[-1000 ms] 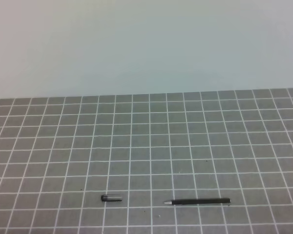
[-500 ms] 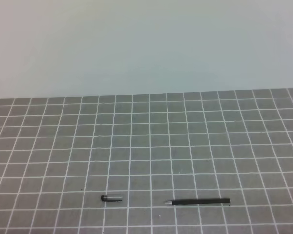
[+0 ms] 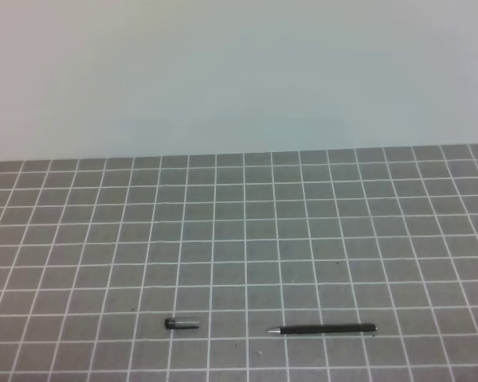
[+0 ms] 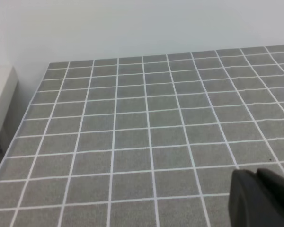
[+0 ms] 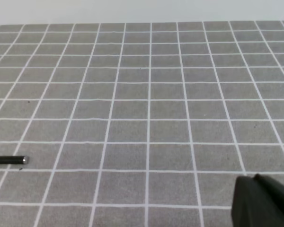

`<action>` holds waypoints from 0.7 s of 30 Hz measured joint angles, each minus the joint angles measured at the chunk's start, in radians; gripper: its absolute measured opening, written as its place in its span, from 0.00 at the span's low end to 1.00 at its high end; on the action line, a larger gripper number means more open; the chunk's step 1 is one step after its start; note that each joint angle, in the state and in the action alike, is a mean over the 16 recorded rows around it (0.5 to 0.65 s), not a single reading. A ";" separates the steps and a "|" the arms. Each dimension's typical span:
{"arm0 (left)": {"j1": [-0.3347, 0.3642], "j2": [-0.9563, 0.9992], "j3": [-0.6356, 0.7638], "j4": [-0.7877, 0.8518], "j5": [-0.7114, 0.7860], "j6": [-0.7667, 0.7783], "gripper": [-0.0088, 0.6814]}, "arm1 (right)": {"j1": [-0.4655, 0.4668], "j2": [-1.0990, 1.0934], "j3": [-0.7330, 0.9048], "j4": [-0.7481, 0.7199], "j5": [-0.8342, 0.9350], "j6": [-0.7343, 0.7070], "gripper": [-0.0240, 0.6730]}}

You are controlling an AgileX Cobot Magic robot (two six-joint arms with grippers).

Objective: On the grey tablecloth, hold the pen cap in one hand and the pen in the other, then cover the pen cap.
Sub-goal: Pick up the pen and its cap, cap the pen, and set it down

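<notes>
Compared with the earlier high views, nothing differs: the pen cap and the pen lie in the same grid squares, and neither arm enters the high view.

The grey tablecloth covers the worktop from its far edge, where it meets a plain pale wall, down to the near border of the view. The pen cap lies on its side near the front, left of centre. The pen lies flat to its right, well apart from it, roughly in line with it, with the silvery tip pointing left toward the cap. Bare cloth surrounds both objects on all sides. In the left wrist view the cloth's left edge runs diagonally, with a pale ledge beyond it.

The left fingers appear as a dark mass at the lower right corner of the left wrist view, pressed together, holding nothing, and above bare cloth. The right fingers appear likewise at the lower right of the right wrist view, also together and empty. In that view only the blunt black end of the pen shows at the left border, well apart from the right fingers.
</notes>
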 joint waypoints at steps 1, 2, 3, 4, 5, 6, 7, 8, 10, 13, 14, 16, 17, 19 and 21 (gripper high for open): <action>0.000 0.000 0.000 0.000 0.000 0.000 0.01 | 0.000 0.000 0.000 0.000 0.000 0.000 0.03; 0.000 0.000 0.000 0.000 -0.001 0.000 0.01 | 0.000 0.000 0.000 0.000 0.000 0.000 0.03; 0.000 0.000 0.000 0.000 -0.002 0.000 0.01 | 0.000 0.000 0.000 -0.002 0.000 0.000 0.03; 0.000 0.000 0.000 0.000 -0.004 0.000 0.01 | 0.000 0.000 0.000 -0.004 0.000 0.000 0.03; 0.000 0.000 0.000 0.000 -0.006 0.000 0.01 | 0.000 0.000 0.000 -0.006 0.000 0.000 0.03; 0.000 0.000 0.000 0.000 -0.009 0.000 0.01 | 0.000 0.000 0.000 -0.009 -0.001 0.000 0.03; 0.000 0.000 0.000 0.000 -0.011 0.000 0.01 | 0.000 0.000 0.000 -0.011 -0.001 0.000 0.03; 0.000 0.000 0.000 0.000 -0.014 0.001 0.01 | 0.000 0.000 0.000 -0.012 -0.002 0.000 0.03; 0.000 0.000 0.000 0.002 -0.022 0.002 0.01 | 0.000 0.000 0.000 -0.015 -0.004 0.000 0.03; 0.000 0.000 0.000 0.009 -0.044 0.009 0.01 | 0.000 0.000 0.000 -0.019 -0.013 0.000 0.03; 0.000 0.000 0.000 0.012 -0.055 0.012 0.01 | 0.000 0.000 0.000 -0.021 -0.017 0.000 0.03; 0.000 0.000 0.000 0.019 -0.082 0.018 0.01 | 0.000 0.000 0.000 -0.024 -0.029 0.000 0.03; 0.000 0.000 0.000 0.023 -0.096 0.021 0.01 | 0.000 0.000 0.000 -0.025 -0.036 0.000 0.03; 0.000 0.000 0.000 0.030 -0.124 0.026 0.01 | 0.000 0.000 0.000 -0.026 -0.051 0.000 0.03; 0.000 0.000 0.000 0.037 -0.148 0.032 0.01 | 0.000 0.000 0.000 -0.024 -0.068 0.000 0.03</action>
